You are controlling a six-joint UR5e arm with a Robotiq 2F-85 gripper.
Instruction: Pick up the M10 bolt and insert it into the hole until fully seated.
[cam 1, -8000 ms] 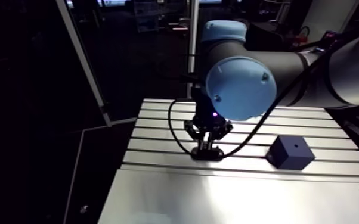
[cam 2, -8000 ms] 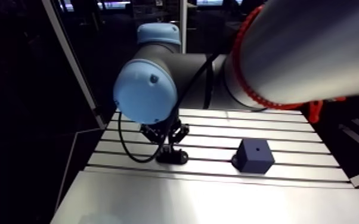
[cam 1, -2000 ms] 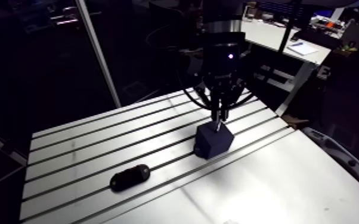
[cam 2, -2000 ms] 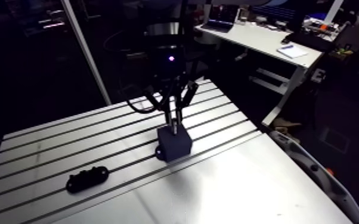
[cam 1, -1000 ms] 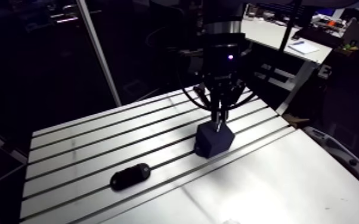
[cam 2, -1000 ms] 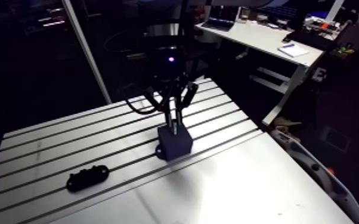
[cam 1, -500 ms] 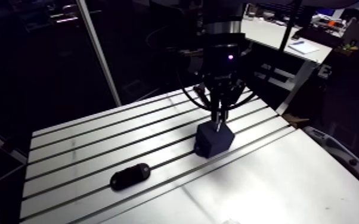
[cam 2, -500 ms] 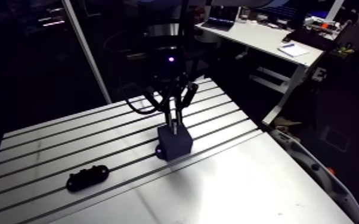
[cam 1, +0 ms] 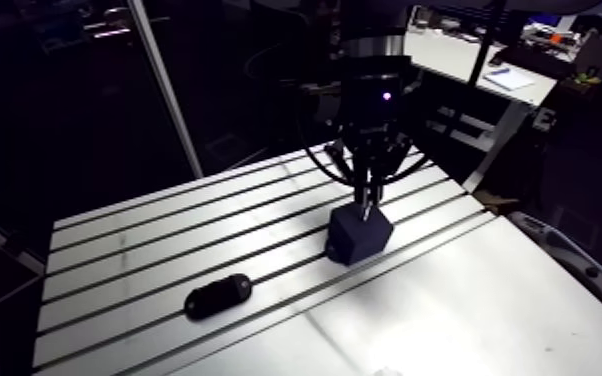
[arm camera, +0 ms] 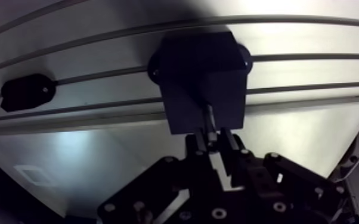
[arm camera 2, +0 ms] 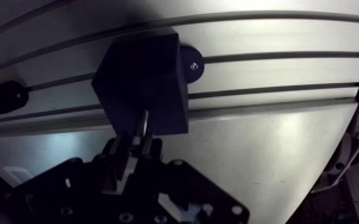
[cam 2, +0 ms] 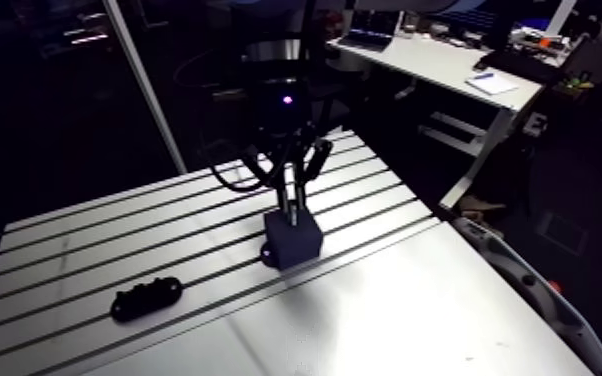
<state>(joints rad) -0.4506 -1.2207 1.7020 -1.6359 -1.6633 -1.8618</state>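
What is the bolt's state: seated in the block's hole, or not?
Not seated: the bolt stands upright, clamped in the jaws, shank showing above the block. Tip depth: cannot tell.

Block on tabletop, slotted far part; small fixture left of block, nearer, well apart; gripper directly above block; bolt between fingers, tip at block's top

tabletop: slotted aluminium | dark cube: on the slots, toward right edge | black oval piece: on the slots, nearer left edge
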